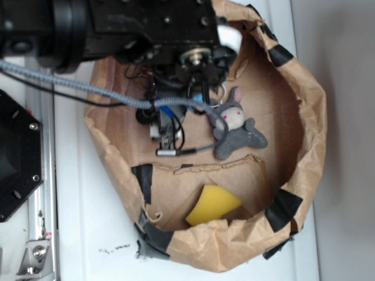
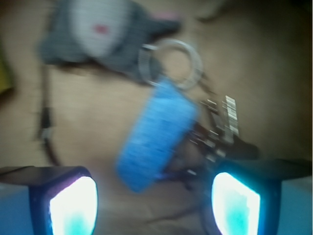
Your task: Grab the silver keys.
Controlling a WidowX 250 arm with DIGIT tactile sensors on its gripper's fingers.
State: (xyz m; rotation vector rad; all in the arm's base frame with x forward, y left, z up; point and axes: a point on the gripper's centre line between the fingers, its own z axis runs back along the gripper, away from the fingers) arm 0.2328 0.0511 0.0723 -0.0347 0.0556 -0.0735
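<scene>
The silver keys (image 2: 222, 122) lie blurred on the brown paper floor, just ahead of my right finger (image 2: 234, 203) in the wrist view. My gripper (image 2: 154, 205) is open and holds nothing. The near end of the light blue sponge (image 2: 156, 137) lies between and ahead of the two fingers. The left finger (image 2: 73, 208) is over bare paper. In the exterior view the arm and gripper (image 1: 167, 132) hang over the bin's back left and hide the keys.
A grey plush bunny (image 1: 234, 120) (image 2: 98, 29) lies beyond the sponge, its white split ring (image 2: 168, 63) touching the sponge's far end. A yellow sponge (image 1: 212, 205) sits at the front. The crumpled brown paper wall (image 1: 304, 117) rings everything. A dark cable (image 2: 46, 122) runs at left.
</scene>
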